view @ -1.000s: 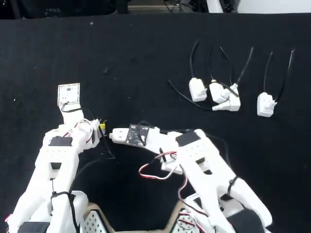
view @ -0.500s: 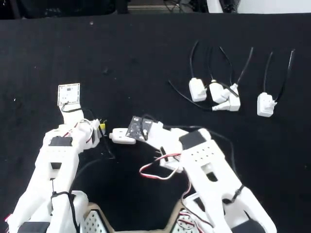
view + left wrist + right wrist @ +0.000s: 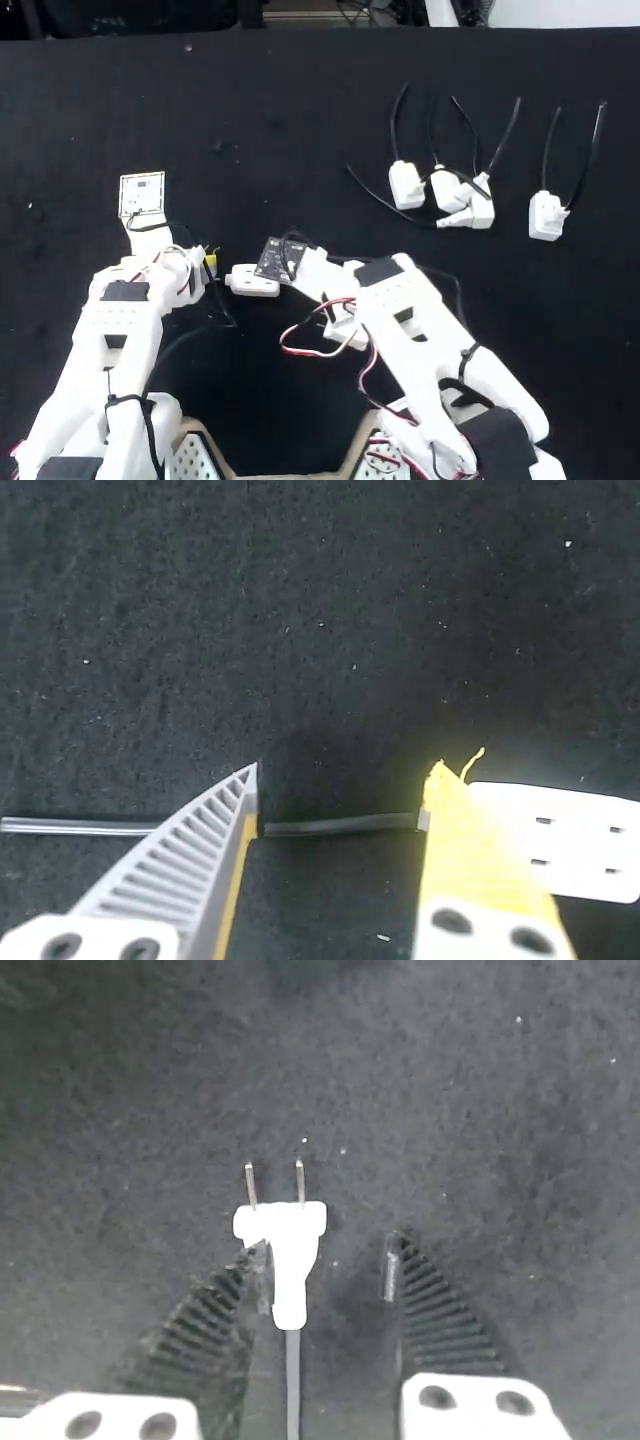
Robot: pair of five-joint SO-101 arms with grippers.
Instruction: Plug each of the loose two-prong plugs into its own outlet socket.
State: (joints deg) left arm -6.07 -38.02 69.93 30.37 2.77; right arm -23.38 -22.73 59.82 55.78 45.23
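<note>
The right pincer [image 3: 327,1255] is partly open and has hold of nothing. A white plug [image 3: 281,1245] with two metal prongs lies flat on the black worktop [image 3: 500,1080] between its fingers. The plug touches one finger and is well away from the other. The plug's thin cord [image 3: 291,1380] runs back under the pincer. The left pincer [image 3: 345,780] is open wide, with nothing in it. A dark cable [image 3: 340,826] lies across the gap between its grey finger [image 3: 190,860] and its yellow finger [image 3: 470,850]. Just beside the yellow finger sits a white outlet block [image 3: 570,845] with little slots in it. Seen from above, the two pincers are close together near the front of the worktop, with the block low between them. Far off at the back right lie four more white plugs [image 3: 406,185], each with a black cord. Two of them lie right against each other. A small white camera board is fixed on the left arm [image 3: 110,330].
</note>
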